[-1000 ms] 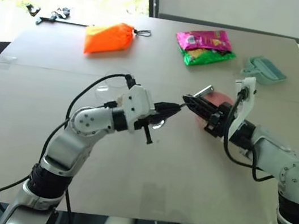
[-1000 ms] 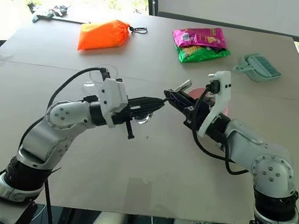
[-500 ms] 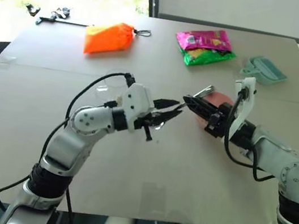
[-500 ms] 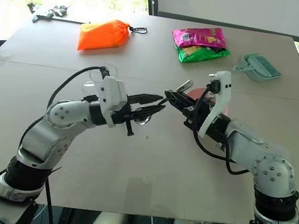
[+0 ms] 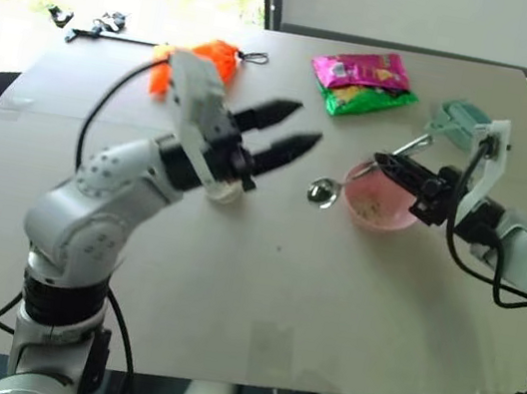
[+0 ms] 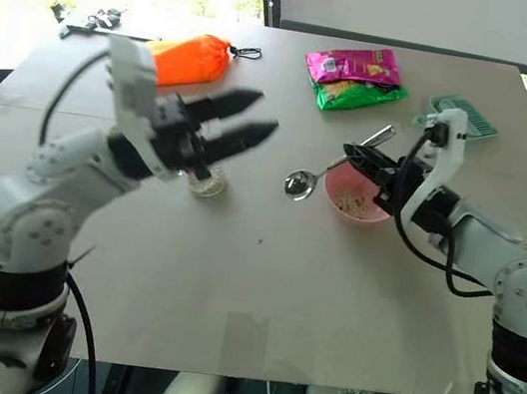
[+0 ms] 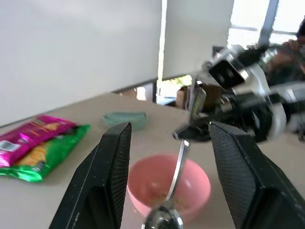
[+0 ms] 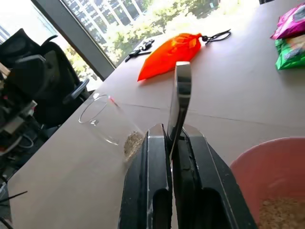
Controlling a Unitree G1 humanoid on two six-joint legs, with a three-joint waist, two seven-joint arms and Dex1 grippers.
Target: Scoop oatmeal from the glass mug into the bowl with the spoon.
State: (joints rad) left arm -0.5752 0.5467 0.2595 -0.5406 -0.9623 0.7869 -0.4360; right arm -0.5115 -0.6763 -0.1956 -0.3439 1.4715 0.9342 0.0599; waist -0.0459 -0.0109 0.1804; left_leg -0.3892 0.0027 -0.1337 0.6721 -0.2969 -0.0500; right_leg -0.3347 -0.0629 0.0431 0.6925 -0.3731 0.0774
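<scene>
Now the left gripper (image 6: 236, 117) hangs above the table (image 6: 258, 287) with its two black fingers spread wide and nothing between them. Below and behind it stands the glass mug (image 6: 207, 182), upright on the table with a small layer of oatmeal (image 8: 133, 141) at its bottom; the arm hides much of the glass, so its handle cannot be made out. The right gripper (image 5: 383, 162) has its fingers pressed together on the handle of the spoon (image 5: 325, 189), which slopes down towards the robot's left, its shiny oval end hanging just beside the rim of the pink bowl (image 5: 380, 200), seemingly clear of the table. Inside the bowl lies a thin scatter of oats. At the table's far side lie an orange pouch (image 6: 188, 58), a pink and green snack packet (image 6: 355, 75) and a teal dustpan-shaped scoop (image 6: 469, 117).
</scene>
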